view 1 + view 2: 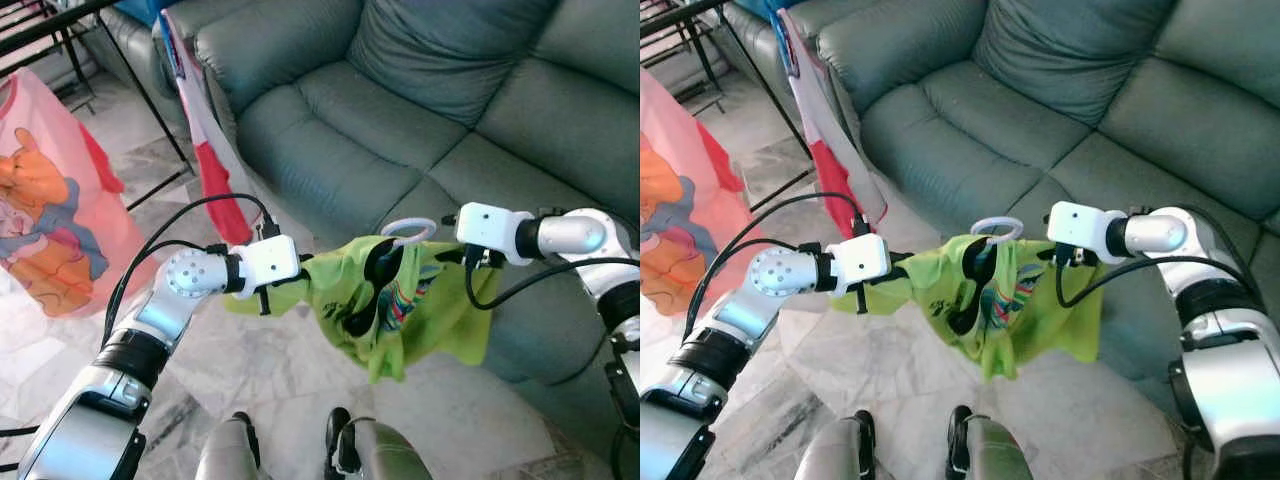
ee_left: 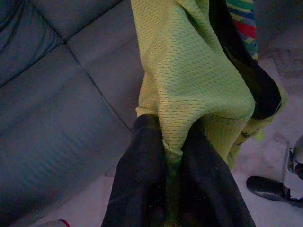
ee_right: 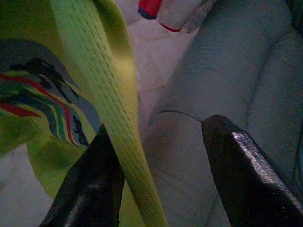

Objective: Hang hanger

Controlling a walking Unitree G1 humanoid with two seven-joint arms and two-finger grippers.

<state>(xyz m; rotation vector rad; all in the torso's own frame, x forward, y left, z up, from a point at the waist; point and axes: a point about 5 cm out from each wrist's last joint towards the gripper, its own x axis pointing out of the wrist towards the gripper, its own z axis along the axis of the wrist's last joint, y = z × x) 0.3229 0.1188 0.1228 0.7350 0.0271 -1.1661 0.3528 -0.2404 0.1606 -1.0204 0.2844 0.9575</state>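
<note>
Shirt (image 1: pixel 385 305), lime green, on white hanger (image 1: pixel 408 229): my left end effector (image 2: pixel 173 156) pinches its fabric; right end effector (image 3: pixel 161 165) spread wide beside it, above grey sofa (image 1: pixel 400 110).

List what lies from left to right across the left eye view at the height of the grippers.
Pink cartoon-print cloth → left gripper, shut on the green shirt → green shirt with the white hanger hook poking out at its top → right gripper → grey sofa behind.
</note>
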